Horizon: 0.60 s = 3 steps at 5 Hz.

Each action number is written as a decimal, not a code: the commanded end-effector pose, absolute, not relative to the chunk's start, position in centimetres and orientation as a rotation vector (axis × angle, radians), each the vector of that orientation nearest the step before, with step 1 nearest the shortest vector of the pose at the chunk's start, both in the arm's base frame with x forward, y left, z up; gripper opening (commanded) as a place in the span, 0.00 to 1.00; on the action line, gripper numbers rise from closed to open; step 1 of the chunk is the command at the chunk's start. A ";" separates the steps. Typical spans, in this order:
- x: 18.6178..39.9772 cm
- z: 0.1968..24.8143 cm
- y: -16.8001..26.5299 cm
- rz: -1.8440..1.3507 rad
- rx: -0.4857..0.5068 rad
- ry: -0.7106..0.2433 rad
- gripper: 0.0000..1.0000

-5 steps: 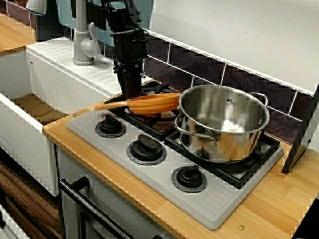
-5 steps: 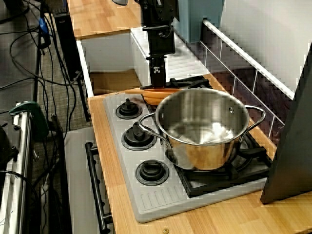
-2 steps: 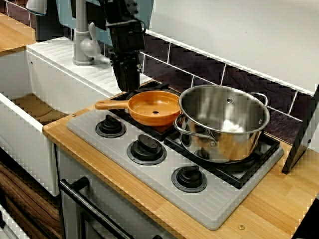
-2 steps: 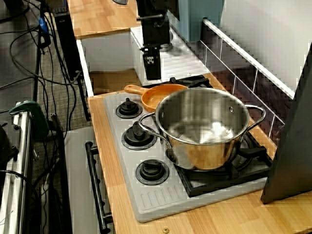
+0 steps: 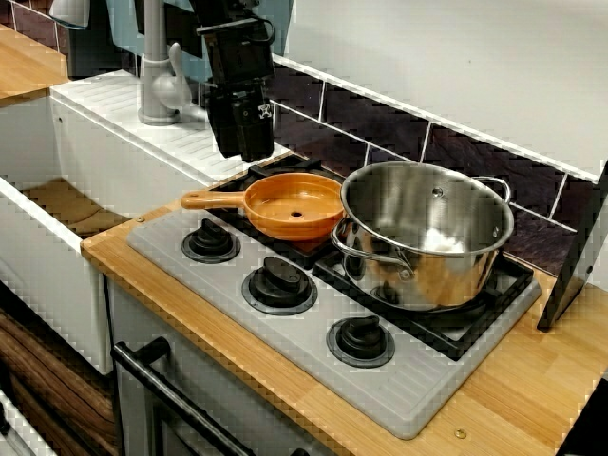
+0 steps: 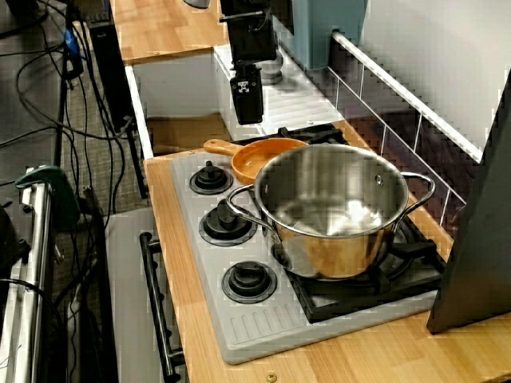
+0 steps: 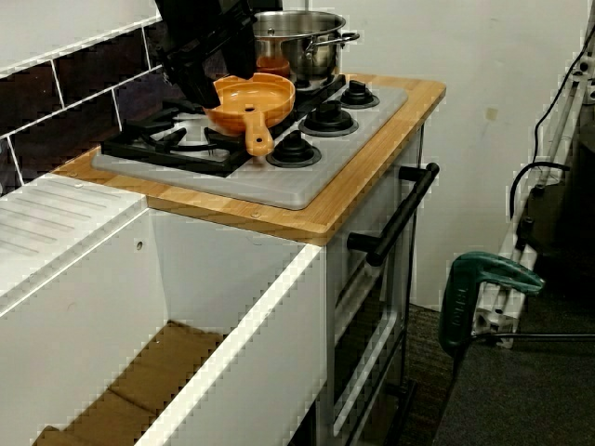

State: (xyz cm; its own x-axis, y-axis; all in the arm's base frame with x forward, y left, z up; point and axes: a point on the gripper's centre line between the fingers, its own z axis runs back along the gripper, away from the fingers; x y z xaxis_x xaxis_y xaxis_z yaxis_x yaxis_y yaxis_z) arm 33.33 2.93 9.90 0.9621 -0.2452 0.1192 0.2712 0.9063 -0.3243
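An orange pan (image 5: 291, 205) lies flat on the back left burner grate, its handle pointing left toward the sink, its rim next to a steel pot (image 5: 427, 233). My black gripper (image 5: 247, 150) hangs above the pan's far left side, apart from it, fingers spread and empty. From the stove's end, the gripper (image 6: 247, 116) is over the white drainboard edge behind the pan (image 6: 257, 157). From the sink side, the gripper (image 7: 219, 85) hovers just behind the pan (image 7: 253, 97).
The pot (image 6: 331, 209) is empty and fills the right burners. Three black knobs (image 5: 278, 284) line the grey hob's front. A deep white sink (image 5: 38, 237) and grey faucet (image 5: 157, 81) are at the left. A dark tiled wall (image 5: 380, 133) runs behind.
A second ago the pan was tilted up at the gripper's tips. It now lies flat on the grate, and the gripper has let go and risen up.
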 end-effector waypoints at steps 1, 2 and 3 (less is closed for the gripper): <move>33.2 11.8 2.2 -0.378 -0.300 -0.171 1.00; 33.8 11.1 1.9 -0.362 -0.277 -0.168 1.00; 34.5 10.0 2.1 -0.337 -0.242 -0.173 1.00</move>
State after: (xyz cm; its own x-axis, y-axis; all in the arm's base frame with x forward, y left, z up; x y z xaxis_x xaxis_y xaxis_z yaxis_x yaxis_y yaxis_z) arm 34.83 1.79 9.21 0.9308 -0.3136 0.1877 0.3509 0.9102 -0.2198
